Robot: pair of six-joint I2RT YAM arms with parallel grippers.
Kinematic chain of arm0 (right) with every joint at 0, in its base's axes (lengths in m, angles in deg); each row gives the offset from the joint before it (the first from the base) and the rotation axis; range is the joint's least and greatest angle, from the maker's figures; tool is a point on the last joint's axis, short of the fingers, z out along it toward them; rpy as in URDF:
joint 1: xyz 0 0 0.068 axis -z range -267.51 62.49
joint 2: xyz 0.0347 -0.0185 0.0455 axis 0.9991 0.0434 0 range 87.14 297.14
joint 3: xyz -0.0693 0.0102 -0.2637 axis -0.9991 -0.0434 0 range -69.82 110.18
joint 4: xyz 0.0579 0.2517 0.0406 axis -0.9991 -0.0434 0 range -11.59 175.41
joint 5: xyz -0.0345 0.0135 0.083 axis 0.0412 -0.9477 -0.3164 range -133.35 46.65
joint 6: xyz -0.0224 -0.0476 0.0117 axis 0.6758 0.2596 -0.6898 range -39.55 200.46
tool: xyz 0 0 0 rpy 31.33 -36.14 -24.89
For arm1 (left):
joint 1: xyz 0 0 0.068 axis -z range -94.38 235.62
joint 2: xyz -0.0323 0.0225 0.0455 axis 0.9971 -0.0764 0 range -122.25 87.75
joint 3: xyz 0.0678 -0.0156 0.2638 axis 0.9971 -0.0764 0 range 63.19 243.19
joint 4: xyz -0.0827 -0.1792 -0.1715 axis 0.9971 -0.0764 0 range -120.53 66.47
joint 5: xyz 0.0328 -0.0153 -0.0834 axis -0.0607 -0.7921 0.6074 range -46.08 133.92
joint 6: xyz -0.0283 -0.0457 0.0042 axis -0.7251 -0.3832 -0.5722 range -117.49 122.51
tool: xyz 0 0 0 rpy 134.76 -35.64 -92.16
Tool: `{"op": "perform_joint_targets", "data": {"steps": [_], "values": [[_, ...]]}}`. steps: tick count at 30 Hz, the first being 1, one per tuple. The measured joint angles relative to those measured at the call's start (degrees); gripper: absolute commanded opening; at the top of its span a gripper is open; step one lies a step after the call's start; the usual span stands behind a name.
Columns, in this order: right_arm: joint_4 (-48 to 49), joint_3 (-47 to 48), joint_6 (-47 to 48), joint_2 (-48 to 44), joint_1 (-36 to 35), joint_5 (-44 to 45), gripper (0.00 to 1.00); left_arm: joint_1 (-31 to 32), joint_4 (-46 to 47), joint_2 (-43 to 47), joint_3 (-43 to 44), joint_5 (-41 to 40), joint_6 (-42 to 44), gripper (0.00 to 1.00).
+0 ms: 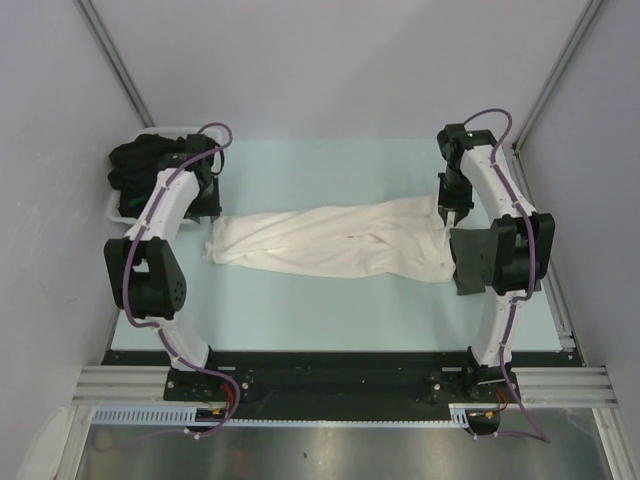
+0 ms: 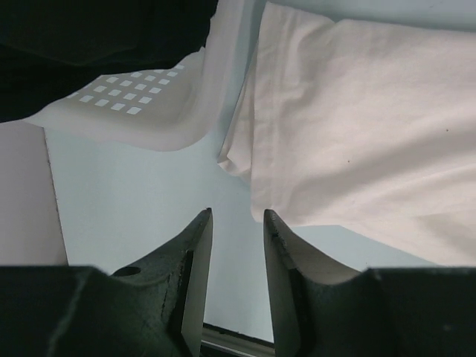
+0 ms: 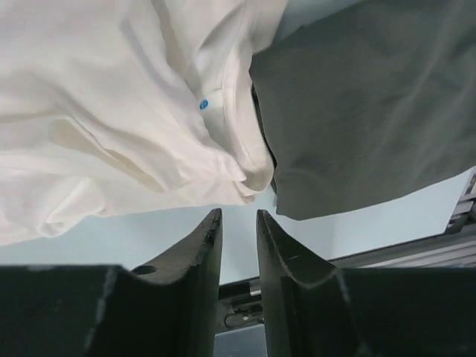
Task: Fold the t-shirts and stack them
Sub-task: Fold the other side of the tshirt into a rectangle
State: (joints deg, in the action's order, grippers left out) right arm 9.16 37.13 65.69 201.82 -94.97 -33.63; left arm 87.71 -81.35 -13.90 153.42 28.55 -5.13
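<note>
A cream-white t-shirt (image 1: pixel 330 240) lies stretched and twisted across the middle of the table. My left gripper (image 1: pixel 206 203) hovers at its left end, and in the left wrist view this gripper (image 2: pixel 236 214) is open, with only bare table between the jaws and the cream cloth (image 2: pixel 357 126) just beyond them. My right gripper (image 1: pixel 452 208) is at the shirt's right end. In the right wrist view it (image 3: pixel 239 213) is open and empty, just short of the cream collar (image 3: pixel 223 111). A dark grey t-shirt (image 3: pixel 372 104) lies flat beside that collar. Black t-shirts (image 1: pixel 140 160) are heaped at far left.
A white plastic tub (image 2: pixel 141 104) with a perforated wall holds the black heap at the far left corner, close to my left gripper. The table's metal rail (image 3: pixel 416 249) runs just past the dark grey shirt. Grey walls close in on both sides.
</note>
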Motion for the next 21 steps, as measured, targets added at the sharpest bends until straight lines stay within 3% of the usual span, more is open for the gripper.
{"op": "perform_joint_targets", "data": {"steps": [8,14,21], "values": [[0.0,12.1,0.0,0.3,0.0,3.2,0.33,0.0,0.2,0.0,3.2,1.0,0.0,0.36],[0.1,11.4,-0.1,1.2,-0.5,3.2,0.33,0.2,1.6,-0.9,3.1,3.4,-0.5,0.38],[3.0,11.2,0.7,3.1,-2.2,4.3,0.34,0.7,5.0,-4.3,2.6,4.8,-0.9,0.47]]}}
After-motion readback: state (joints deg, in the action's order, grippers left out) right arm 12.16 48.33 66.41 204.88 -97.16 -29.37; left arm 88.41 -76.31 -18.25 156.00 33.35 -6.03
